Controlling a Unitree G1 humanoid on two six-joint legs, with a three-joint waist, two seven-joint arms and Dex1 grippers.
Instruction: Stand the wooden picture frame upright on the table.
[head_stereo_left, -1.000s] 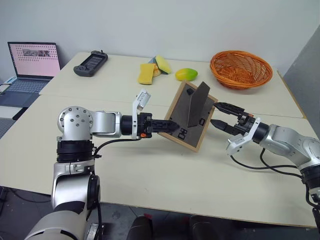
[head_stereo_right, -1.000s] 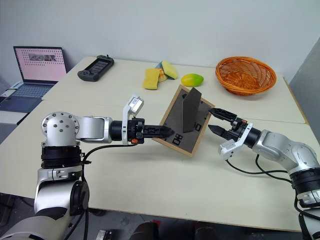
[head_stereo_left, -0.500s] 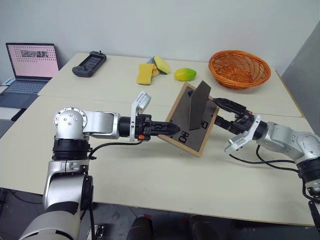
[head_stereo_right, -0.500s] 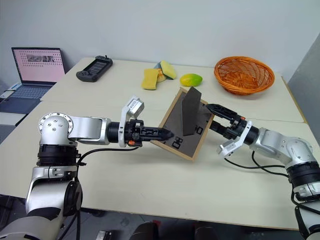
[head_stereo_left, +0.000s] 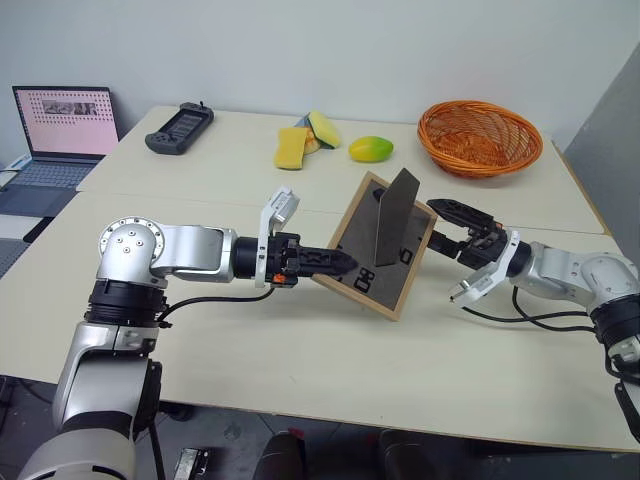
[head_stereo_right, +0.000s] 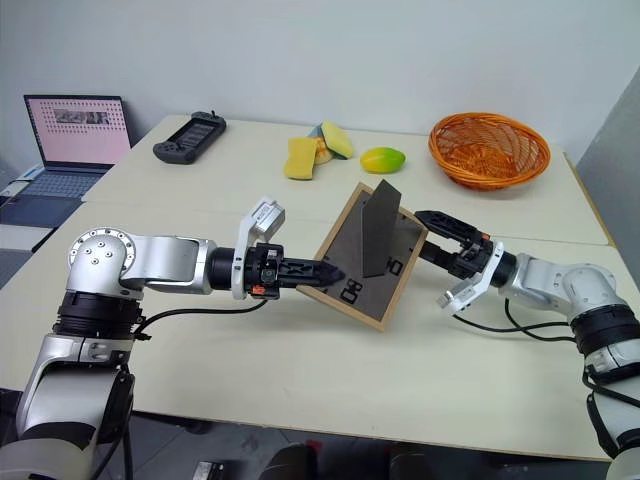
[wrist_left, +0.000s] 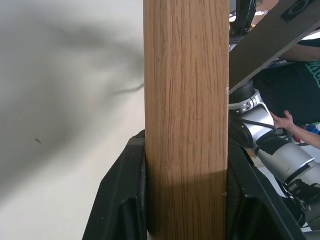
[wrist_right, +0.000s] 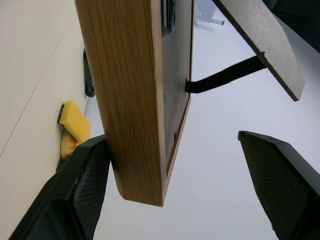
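while your left pincer (head_stereo_left: 345, 264) clamped the wooden picture frame (head_stereo_left: 377, 244) by its left edge, tilted above the bench (head_stereo_left: 300, 340) middle with its long axis leaning, your right pincer (head_stereo_left: 447, 228) gaped wide around the opposite edge.
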